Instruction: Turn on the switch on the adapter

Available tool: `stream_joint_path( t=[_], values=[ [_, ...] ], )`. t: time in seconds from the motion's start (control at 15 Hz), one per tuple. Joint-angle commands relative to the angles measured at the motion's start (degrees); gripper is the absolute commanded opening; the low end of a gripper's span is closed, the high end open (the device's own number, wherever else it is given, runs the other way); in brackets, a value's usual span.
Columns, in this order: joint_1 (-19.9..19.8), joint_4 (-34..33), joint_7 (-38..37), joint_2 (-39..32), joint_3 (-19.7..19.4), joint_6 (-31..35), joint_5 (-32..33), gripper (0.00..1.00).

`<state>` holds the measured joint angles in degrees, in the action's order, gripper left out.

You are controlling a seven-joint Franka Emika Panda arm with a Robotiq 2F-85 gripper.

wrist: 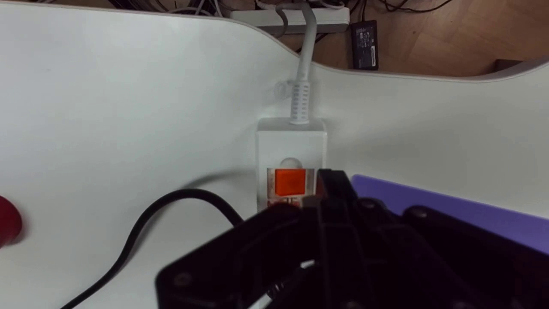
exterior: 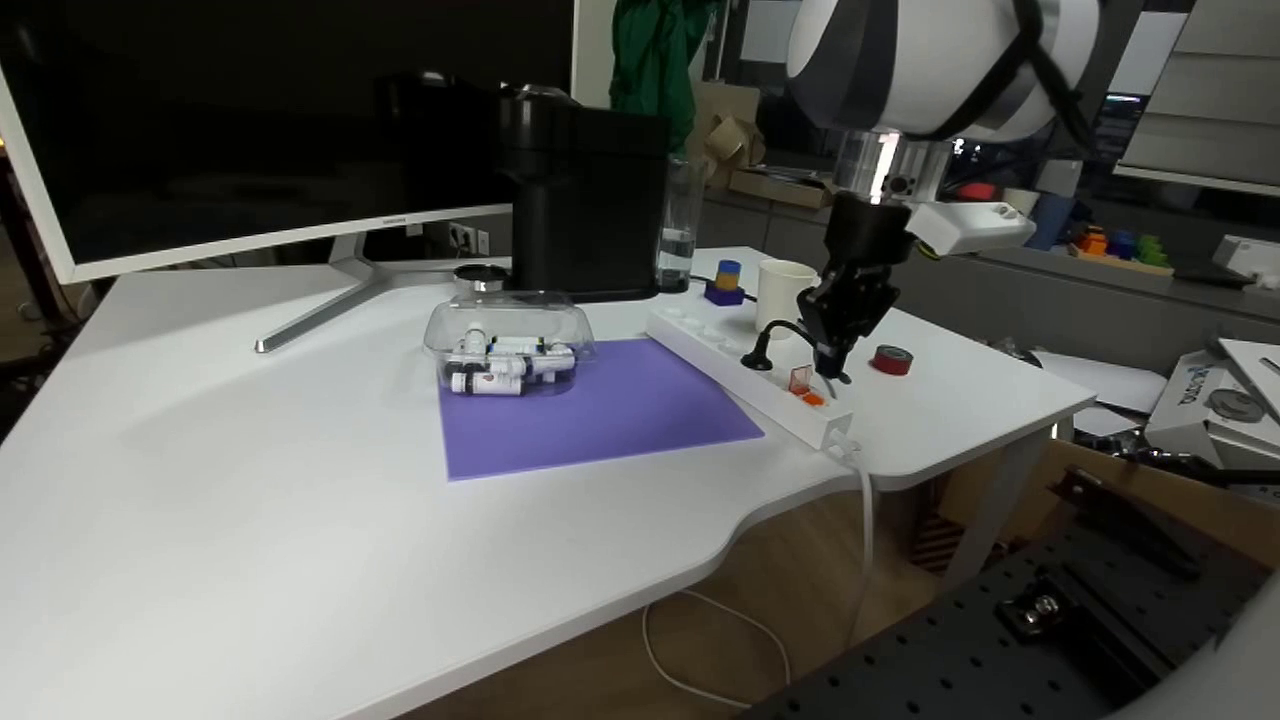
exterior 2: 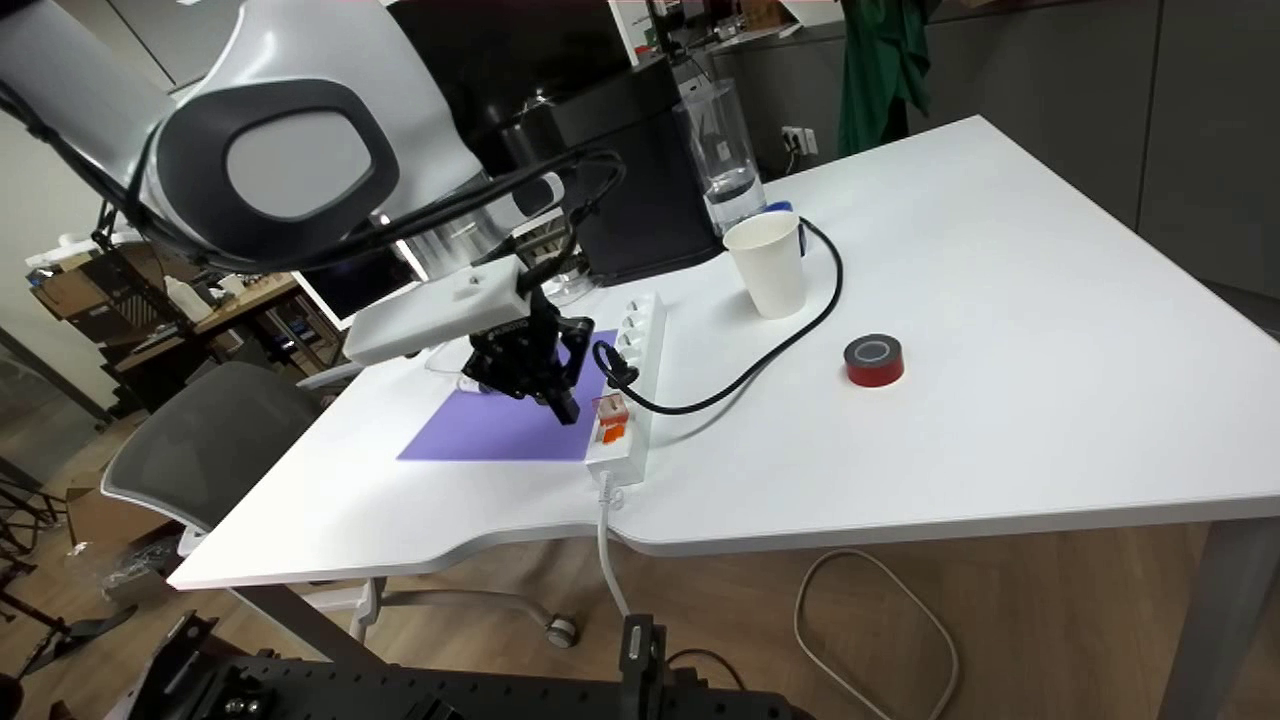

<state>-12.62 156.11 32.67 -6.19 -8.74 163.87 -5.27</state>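
Observation:
The adapter is a long white power strip on the table, seen in both exterior views and the wrist view. Its orange switch sits near the cord end under a raised clear flap; the switch also shows in both exterior views. A black plug with a black cable is in the strip. My gripper is shut and empty, pointing down just beside the switch. In both exterior views its tips look above strip height. It hides the strip's socket part in the wrist view.
A purple mat lies along the strip. A white cup and red tape roll stand on the strip's other side. A clear box of bottles and black coffee machine stand behind. The table edge is near the cord end.

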Motion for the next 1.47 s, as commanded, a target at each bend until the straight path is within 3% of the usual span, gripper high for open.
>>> stream_joint_path(
  t=[0.0, 0.2, 0.27, 0.67, 1.4],
  values=[
    [-0.82, -3.49, 4.23, -3.87, 1.18, 1.68, -1.96, 0.00],
    [-0.78, -5.38, 4.44, -6.50, 0.65, 2.56, -0.65, 0.00],
    [-2.59, -5.96, 3.79, -7.10, 2.15, 2.24, 0.55, 0.00],
    [-4.66, -8.09, 2.69, -10.19, 2.89, 2.32, 3.27, 0.00],
    [-5.33, -8.45, 1.56, -11.68, 3.35, 2.39, 6.00, 0.00]
  ],
)
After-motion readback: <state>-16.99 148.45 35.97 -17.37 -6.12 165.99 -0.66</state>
